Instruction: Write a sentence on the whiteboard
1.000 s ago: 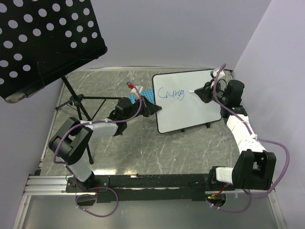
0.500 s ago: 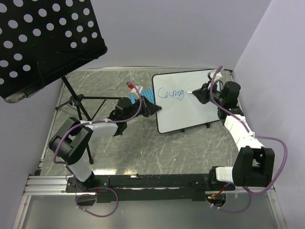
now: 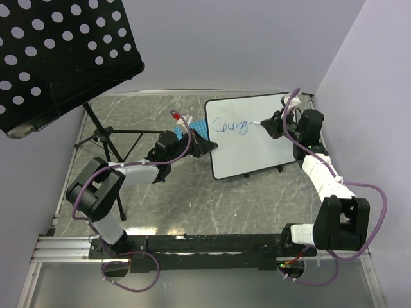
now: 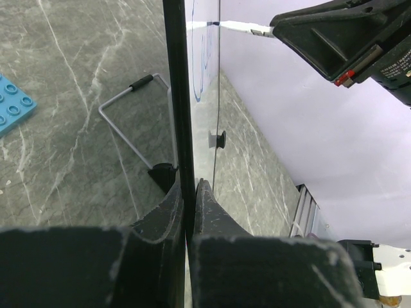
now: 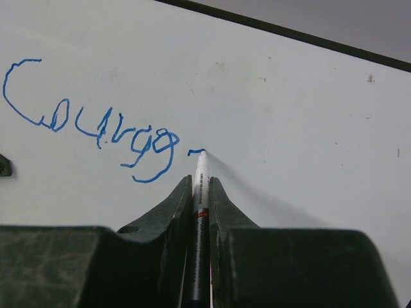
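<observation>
While the left end effector [image 4: 189, 187] clamps the whiteboard [image 3: 260, 151] edge, the right end effector [image 5: 200, 181], clenched on the marker [image 5: 201, 168], works on the sentence [image 3: 230, 126]; the next stroke should finish "Courage".

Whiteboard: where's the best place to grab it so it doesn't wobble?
Its thin left edge, coming from the left side. The whiteboard stands propped up, and that edge is slim enough for two fingers to pinch, one on each face. It also keeps clear of the blue writing. The left gripper pinches there, likely the steadiest hold.
</observation>
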`<state>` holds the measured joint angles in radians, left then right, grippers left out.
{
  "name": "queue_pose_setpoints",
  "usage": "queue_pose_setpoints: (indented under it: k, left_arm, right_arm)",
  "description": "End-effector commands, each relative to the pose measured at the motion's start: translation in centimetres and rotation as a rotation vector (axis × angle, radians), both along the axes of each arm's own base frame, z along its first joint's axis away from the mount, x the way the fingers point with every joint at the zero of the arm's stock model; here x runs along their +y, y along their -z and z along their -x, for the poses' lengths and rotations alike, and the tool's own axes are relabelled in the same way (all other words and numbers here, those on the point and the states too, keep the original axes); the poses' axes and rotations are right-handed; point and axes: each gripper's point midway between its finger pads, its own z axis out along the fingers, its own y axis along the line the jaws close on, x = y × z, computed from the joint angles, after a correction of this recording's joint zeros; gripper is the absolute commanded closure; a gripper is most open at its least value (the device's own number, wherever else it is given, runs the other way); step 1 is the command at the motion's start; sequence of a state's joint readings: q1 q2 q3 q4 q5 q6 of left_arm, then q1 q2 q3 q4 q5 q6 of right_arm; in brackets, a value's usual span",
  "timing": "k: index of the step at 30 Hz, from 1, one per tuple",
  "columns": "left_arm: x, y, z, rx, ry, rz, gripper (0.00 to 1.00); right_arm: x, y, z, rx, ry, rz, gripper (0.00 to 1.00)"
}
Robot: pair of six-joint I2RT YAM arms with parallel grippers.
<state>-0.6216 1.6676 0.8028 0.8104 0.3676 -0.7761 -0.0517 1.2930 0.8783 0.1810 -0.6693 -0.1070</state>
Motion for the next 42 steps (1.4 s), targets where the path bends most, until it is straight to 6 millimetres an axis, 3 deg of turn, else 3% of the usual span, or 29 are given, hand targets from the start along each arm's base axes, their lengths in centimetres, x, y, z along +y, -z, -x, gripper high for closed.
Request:
queue_pose_setpoints:
  k: [1,15,26,42]
  left_arm:
    - [-0.9,-1.2,0.3,-0.120,0.054,-0.010,0.99]
    - [-1.0,-1.2,0.4,-0.120,0.059,-0.010,0.99]
    - [-1.0,-1.1,0.1,-0.120,0.047,-0.015,0.99]
    - [-0.7,-1.2,0.0,-0.128,0.040,-0.026,0.99]
  right_arm:
    - [-0.5,-0.9,-1.0,-0.048,0.048,0.003,1.00]
    - [1.3,-1.4,-0.7,-0.081,0.002,-0.006,1.00]
    - [2.2,-0.4,0.4,0.032,-0.095,0.017,1.00]
    - [0.5,0.6,0.8,0.102,-0.068,0.058,1.00]
